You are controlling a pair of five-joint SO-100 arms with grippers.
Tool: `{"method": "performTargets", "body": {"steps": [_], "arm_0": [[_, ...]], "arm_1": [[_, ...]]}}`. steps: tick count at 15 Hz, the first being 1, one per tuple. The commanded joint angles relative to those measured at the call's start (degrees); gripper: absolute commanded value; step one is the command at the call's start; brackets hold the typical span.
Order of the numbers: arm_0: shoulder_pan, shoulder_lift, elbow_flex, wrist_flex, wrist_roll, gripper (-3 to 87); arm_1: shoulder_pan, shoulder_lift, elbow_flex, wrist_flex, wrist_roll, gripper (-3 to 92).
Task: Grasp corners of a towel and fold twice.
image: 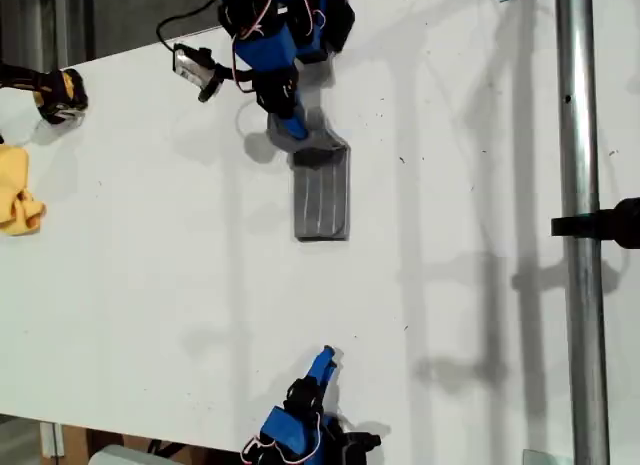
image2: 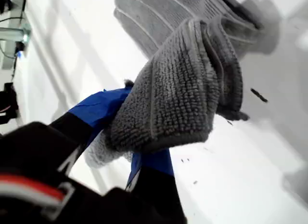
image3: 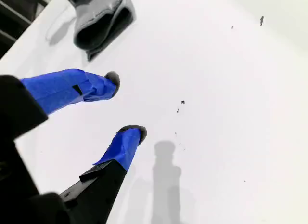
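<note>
Towel (image: 322, 197) lies folded, long axis toward both arms.

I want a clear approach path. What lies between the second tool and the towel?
Only bare white table. The exterior view shows nothing between my second tool and the towel.

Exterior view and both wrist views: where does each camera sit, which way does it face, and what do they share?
Exterior view: overhead, looking down on the white table; both blue arms show.
First wrist view: rides my first gripper, looking along blue jaws shut on the grey striped towel.
Second wrist view: rides my second gripper, open over bare table.
Shared: the towel, narrow and folded, appears in all three, distant in the second wrist view.
</note>
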State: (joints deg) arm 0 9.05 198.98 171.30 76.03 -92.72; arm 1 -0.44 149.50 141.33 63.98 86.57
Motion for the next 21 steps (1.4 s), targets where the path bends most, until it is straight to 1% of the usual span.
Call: {"method": "performTargets", "body": {"steps": [1,4,9,10,11,13,14,15,17,20,21], "arm_0": [[0.1,0.4,-2.1,-0.4,-0.7,15.9],[0.2,0.4,-1.9,-1.1,-0.7,15.7],[1.0,0.4,-1.8,-1.4,-1.2,15.5],[0.9,0.4,-1.6,-1.7,-1.2,15.6],[0.9,0.4,-1.5,-1.7,-1.1,15.6],[1.0,0.4,-1.5,-1.7,-1.3,15.8],[1.1,0.4,-1.5,-1.7,-1.4,15.8],[1.1,0.4,-1.4,-1.8,-1.5,15.8],[0.9,0.4,-1.4,-2.1,-1.1,15.8],[1.0,0.4,-1.6,-2.0,-1.3,15.9],[0.7,0.4,-1.7,-1.9,-1.1,16.2]], "arm_1": [[0.5,-27.7,-14.2,-11.4,-4.1,-0.1],[1.1,-52.4,-32.9,-13.3,-7.9,-0.1],[1.8,-64.9,-41.5,-16.3,-9.0,-0.1],[1.8,-68.0,-44.6,-15.8,-9.4,4.7],[1.8,-71.4,-48.9,-12.8,-9.5,18.7],[1.8,-71.3,-54.7,-6.2,-9.7,28.3],[1.5,-70.7,-58.5,0.4,-9.8,27.2],[1.2,-69.7,-60.9,4.4,-9.8,25.4],[0.4,-63.6,-60.4,6.7,-9.8,21.8],[0.2,-48.3,-54.0,6.9,-11.3,21.8],[0.2,-43.6,-51.0,7.2,-11.9,18.5]]}}
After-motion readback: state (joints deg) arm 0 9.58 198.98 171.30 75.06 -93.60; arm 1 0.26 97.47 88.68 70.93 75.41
